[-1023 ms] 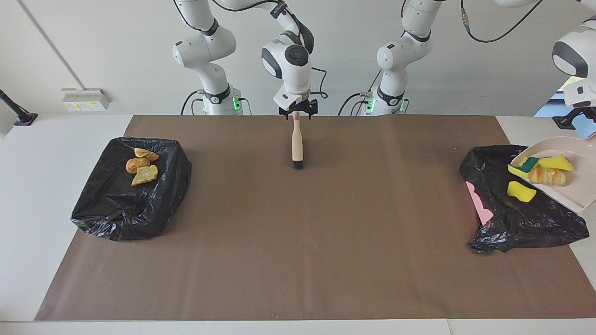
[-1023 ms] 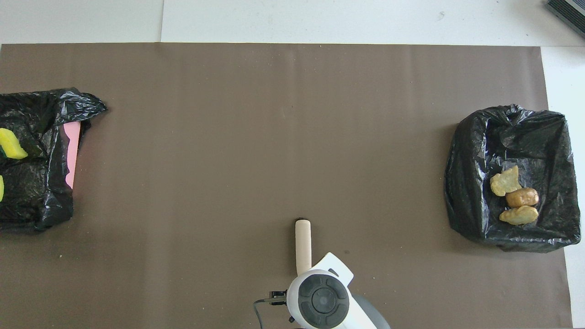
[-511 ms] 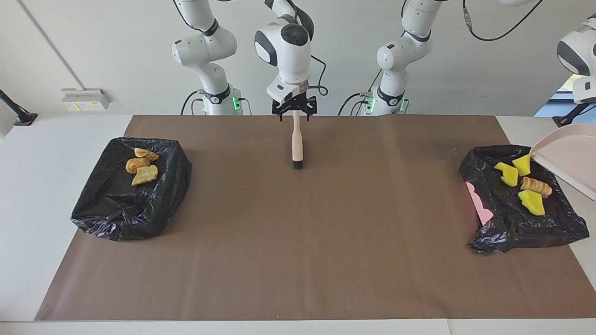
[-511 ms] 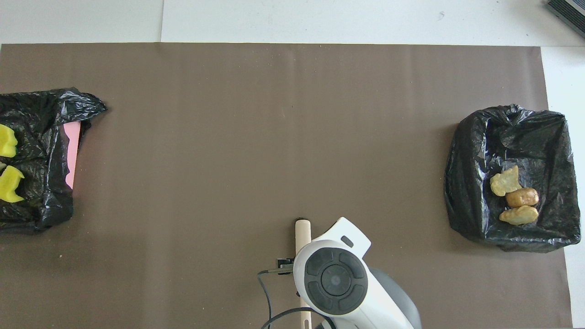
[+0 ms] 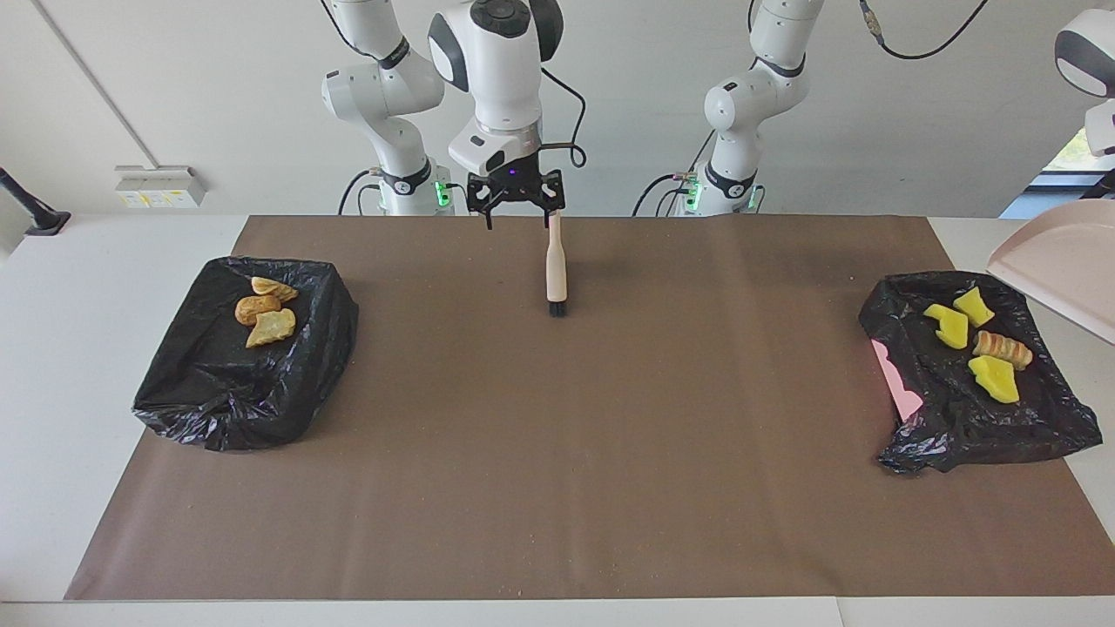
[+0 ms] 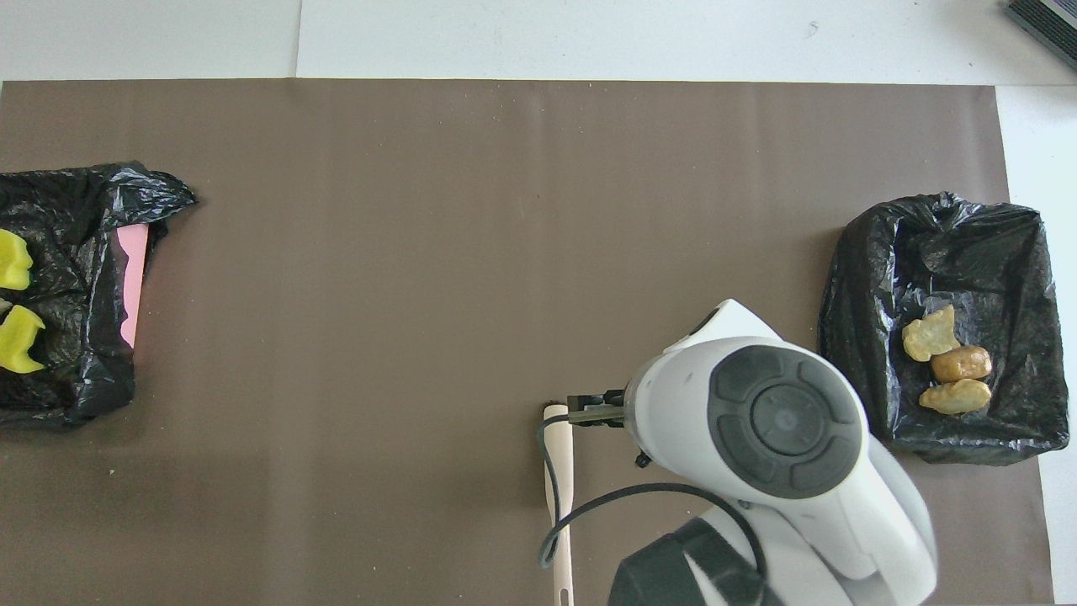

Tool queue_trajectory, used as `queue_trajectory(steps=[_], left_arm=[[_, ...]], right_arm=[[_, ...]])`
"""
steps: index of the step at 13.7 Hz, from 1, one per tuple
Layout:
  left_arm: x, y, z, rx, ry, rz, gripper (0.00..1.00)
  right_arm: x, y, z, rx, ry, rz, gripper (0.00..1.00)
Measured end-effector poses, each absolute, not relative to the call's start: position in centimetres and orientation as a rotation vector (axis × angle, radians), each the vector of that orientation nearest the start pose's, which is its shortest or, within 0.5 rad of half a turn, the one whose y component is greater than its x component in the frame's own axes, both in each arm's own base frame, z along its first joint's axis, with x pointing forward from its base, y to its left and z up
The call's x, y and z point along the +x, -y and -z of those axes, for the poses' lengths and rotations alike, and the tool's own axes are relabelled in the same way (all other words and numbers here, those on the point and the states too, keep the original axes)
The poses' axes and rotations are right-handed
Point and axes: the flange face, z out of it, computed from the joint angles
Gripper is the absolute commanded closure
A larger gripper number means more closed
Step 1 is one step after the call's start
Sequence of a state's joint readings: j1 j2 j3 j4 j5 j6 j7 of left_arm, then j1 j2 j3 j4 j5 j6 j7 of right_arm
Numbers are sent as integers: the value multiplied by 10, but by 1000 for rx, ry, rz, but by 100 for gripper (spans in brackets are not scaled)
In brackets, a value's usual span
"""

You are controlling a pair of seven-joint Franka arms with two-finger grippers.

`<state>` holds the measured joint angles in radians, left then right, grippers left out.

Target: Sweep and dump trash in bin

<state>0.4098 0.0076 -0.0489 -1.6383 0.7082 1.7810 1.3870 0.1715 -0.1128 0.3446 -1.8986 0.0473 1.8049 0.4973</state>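
Trash lies wholly in the two black-lined bins, and no scrap shows on the mat. Three bread chunks sit in the bin at the left of the facing frame. Three sponges and the pastry rest in the other bin at the right of that frame.

At that right edge the dustpan hangs tilted and empty in the air above the sponge bin. The left gripper is past the frame edge, clamped shut, and I judge it holds the dustpan by a handle I cannot see.

At upper middle of the facing frame the right gripper hovers with fingers spread wide and nothing in them, high above the mat and off to the side of the brush. The brush lies flat on the mat, bristles pointing away from the robots.

Dumping looks done, so this reads as the closing step. Next I would expect the left arm to bring the dustpan down to the table and let go, level enough not to clip the bin, while the right arm stays clear of the brush
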Motion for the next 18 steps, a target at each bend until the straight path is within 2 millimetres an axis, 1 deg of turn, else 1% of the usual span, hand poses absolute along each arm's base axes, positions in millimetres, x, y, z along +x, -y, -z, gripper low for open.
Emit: queue_trajectory(steps=[1, 3, 5, 6, 8, 9, 11, 13, 15, 16, 18], left_arm=[[524, -238, -624, -2183, -1386, -555, 100], [533, -200, -607, -2345, -1389, -420, 100], [538, -156, -587, -2505, -1304, -345, 100], [538, -130, -578, -2574, -1257, -321, 100], [537, -71, -559, -2705, -1145, -269, 100], [536, -37, -549, -2756, -1069, -258, 100], [533, 23, -535, -2847, -934, -231, 100], [529, 80, -527, -2928, -801, -184, 100], [526, 146, -515, -2997, -653, -102, 100], [524, 181, -506, -3029, -584, -63, 100], [520, 243, -481, -3063, -485, -20, 100]], right_arm=[[465, -257, -557, -3125, 3, 23, 0], [479, -235, -574, -3115, -24, 55, 0], [489, -218, -585, -3105, -58, 88, 0], [493, -210, -590, -3101, -79, 102, 0], [501, -192, -601, -3094, -129, 128, 0], [504, -184, -606, -3090, -155, 140, 0], [508, -170, -615, -3089, -175, 147, 0], [509, -163, -619, -3093, -178, 136, 0], [507, -158, -624, -3099, -176, 114, 0], [507, -154, -629, -3100, -162, 113, 0], [509, -143, -634, -3100, -150, 114, 0]])
